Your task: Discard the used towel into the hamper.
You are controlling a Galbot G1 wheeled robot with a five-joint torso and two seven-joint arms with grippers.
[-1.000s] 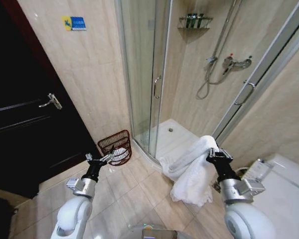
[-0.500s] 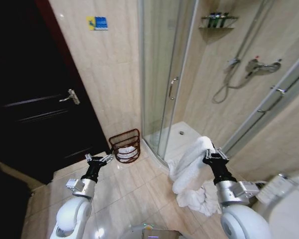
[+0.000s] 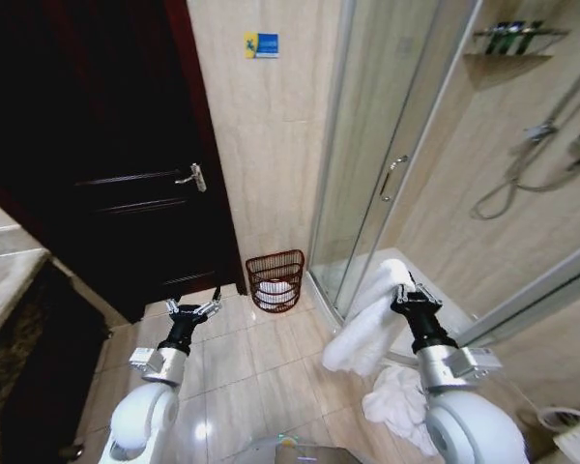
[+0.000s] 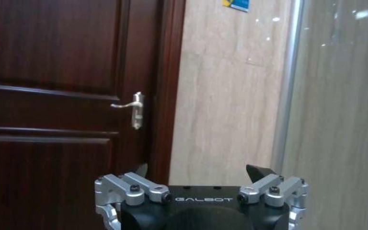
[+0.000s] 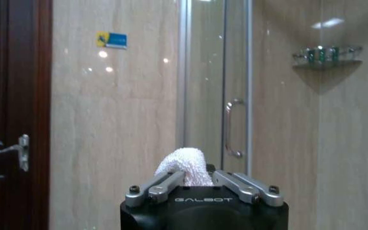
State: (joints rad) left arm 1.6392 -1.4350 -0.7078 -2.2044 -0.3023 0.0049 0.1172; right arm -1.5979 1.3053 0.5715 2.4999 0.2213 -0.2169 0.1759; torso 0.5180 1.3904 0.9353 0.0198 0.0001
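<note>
The right gripper [image 3: 409,294] is clamping its fingers on the white towel [image 3: 364,324], which is hanging down below it; the towel's lower end is merging with another white cloth heap [image 3: 398,406] on the floor, hard to separate. The left gripper [image 3: 192,309] is staying low with fingers spread apart, holding nothing. The hamper [image 3: 275,280] is standing ahead, between both grippers, beside the shower door [image 3: 367,164]. Compared with before, the camera has turned left, so more of the dark door [image 3: 126,184] is showing.

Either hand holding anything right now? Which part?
Right hand is shut on the towel, pinching a bunched fold at its top; the rest hangs below. Left hand is open, empty.
</note>
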